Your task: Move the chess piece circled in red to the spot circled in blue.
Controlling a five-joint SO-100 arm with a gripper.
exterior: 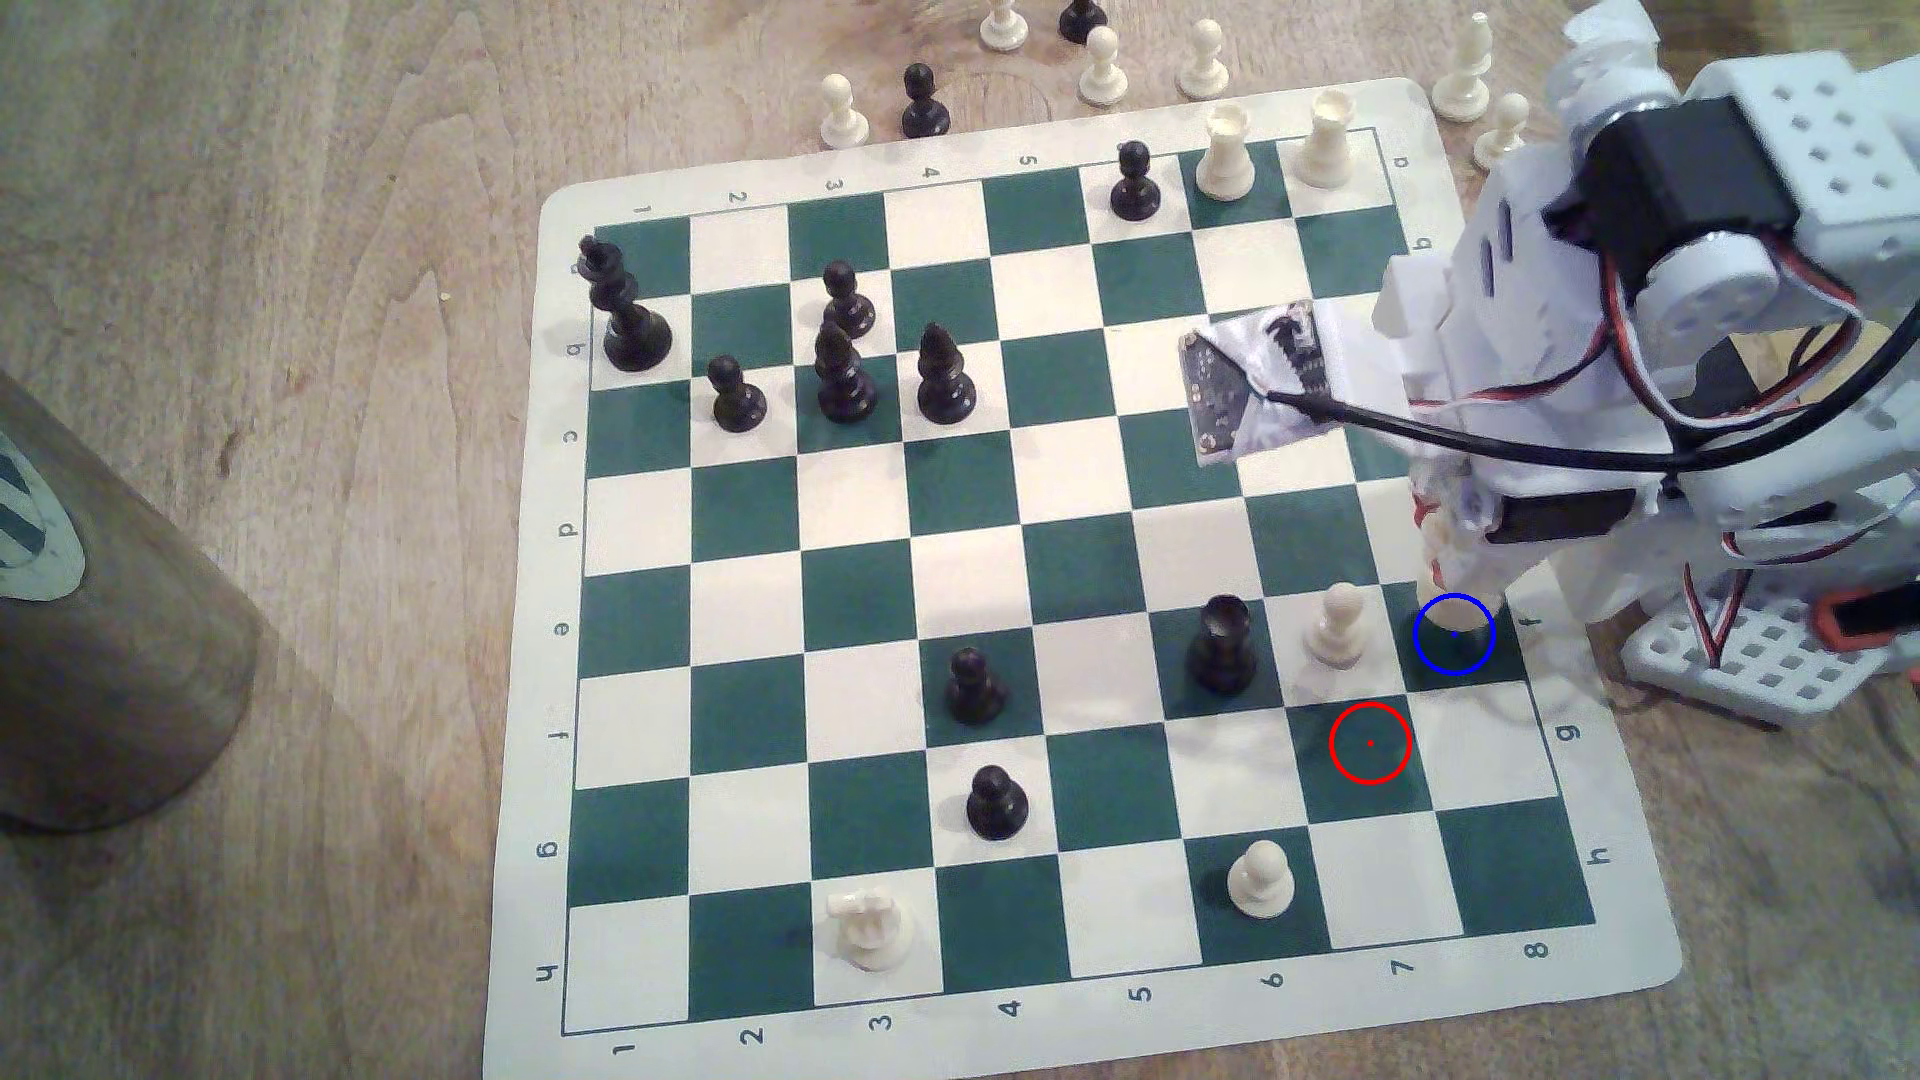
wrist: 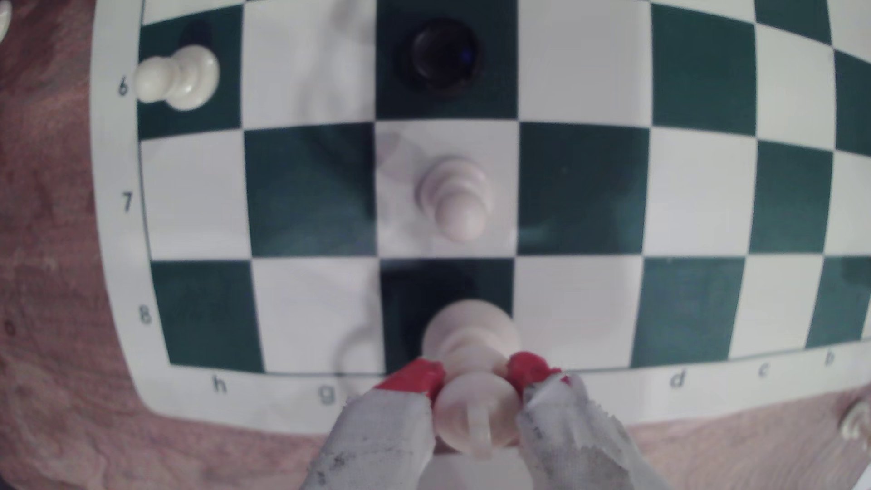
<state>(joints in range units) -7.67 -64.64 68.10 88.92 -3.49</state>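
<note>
Board [exterior: 1070,582] first: a green-and-cream vinyl chess mat lies on a wooden table [exterior: 312,312], with captured pawns standing off its far edge and black pieces grouped toward the exterior view's left. Next in size, the white SO-100 arm [exterior: 1662,312] reaches in from the exterior view's right, bent down over the board's corner near the file-f label. Its gripper [wrist: 476,372] has red-tipped, tape-wrapped fingers [wrist: 414,377] closed on either side of the cream king [wrist: 471,330], pinching it just under the head; the wrist view looks down on the cross-topped head between the two tips. The piece's round base sits over the dark green square [exterior: 1455,636] that carries the blue ring, and in the exterior view a pale base shows inside that ring. Whether the base is resting on the mat or hanging just above it cannot be told. The red-ringed square [exterior: 1370,743] stands bare, one step diagonally away. A cream pawn [exterior: 1338,623] stands just beside the target, with a black rook [exterior: 1223,644] beyond it. By this evidence the carry looks finished; what seems left is to let go and lift clear without tipping the king or brushing the pawn.
</note>
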